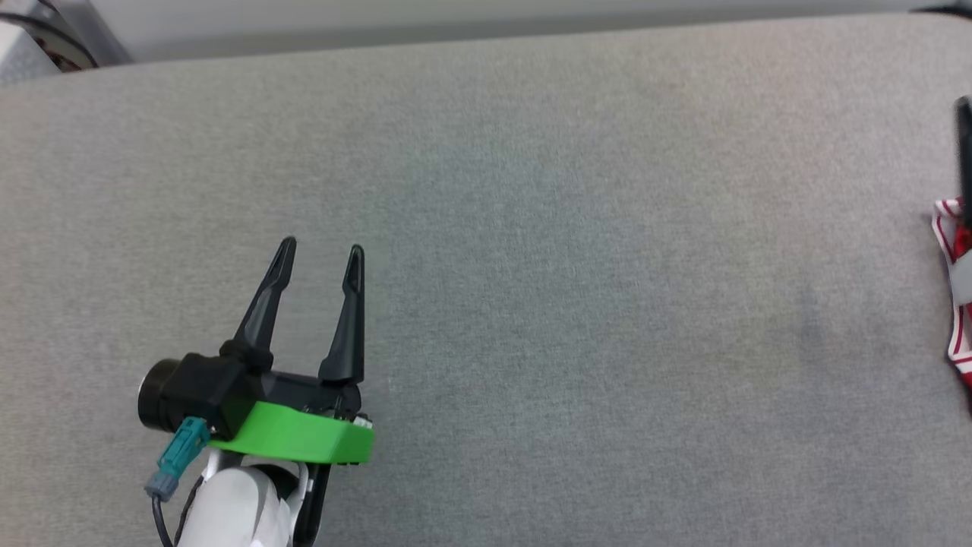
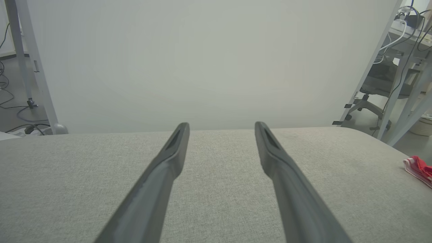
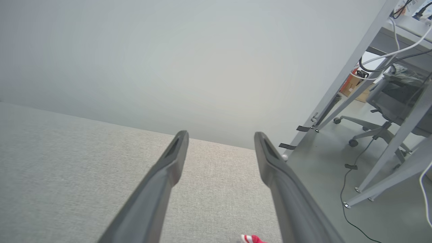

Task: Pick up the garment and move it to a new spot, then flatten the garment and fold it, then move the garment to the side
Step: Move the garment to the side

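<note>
Little of the garment shows: a bunch of red fabric with white-and-red striped trim at the far right edge of the grey fabric table. In the left wrist view the garment lies far off to the right. My left gripper hovers open over bare table at the lower left, holding nothing, far from the cloth. My right gripper is open too, with a tip of the garment below it between its fingers; one dark finger shows above the cloth.
The table's far edge meets a pale wall panel. Beyond the table's right end stand metal desk legs, an office chair and floor cables. A metal post and cables stand at the left.
</note>
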Robot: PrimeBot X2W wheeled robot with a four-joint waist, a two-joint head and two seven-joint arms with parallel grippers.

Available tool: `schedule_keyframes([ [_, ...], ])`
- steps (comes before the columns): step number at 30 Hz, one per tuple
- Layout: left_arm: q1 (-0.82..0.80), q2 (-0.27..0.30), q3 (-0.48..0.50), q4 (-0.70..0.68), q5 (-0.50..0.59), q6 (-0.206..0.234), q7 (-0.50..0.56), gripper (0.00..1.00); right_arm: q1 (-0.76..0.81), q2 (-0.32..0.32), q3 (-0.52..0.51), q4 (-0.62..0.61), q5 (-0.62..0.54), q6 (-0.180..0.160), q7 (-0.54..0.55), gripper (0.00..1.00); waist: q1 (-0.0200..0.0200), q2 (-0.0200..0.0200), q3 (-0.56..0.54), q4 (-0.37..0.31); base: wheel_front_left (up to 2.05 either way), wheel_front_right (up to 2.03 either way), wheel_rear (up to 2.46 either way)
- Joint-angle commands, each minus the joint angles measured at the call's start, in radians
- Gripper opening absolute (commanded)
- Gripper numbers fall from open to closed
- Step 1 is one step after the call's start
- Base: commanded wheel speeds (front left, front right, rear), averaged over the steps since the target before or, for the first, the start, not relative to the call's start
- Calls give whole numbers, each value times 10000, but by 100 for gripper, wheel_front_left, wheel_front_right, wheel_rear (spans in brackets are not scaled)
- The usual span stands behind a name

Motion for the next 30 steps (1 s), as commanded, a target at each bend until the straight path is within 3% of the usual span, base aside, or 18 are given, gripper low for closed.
schedule_keyframes([
  [1,197,-64,96,122,-54,-28,-55,100,391,352,67,-389,130,-11,31,100,1,119,-981,472,0,0,0],
  [9,639,-205,685,625,11,-28,-55,100,2095,2048,278,-1633,115,-11,-310,100,1,119,-1527,753,0,0,0],
  [17,947,-291,887,1189,168,-28,-55,100,3173,3262,548,-1005,-149,-11,-1630,100,1,119,-1723,947,0,0,0],
  [23,1025,-352,960,1592,232,-28,-55,100,3545,3707,793,-333,-879,-11,-2402,100,1,119,-1784,991,0,0,0],
  [30,1071,-398,986,1771,433,-28,-55,100,3589,3938,808,120,-967,-11,-2784,100,1,119,-1880,963,0,0,0],
])
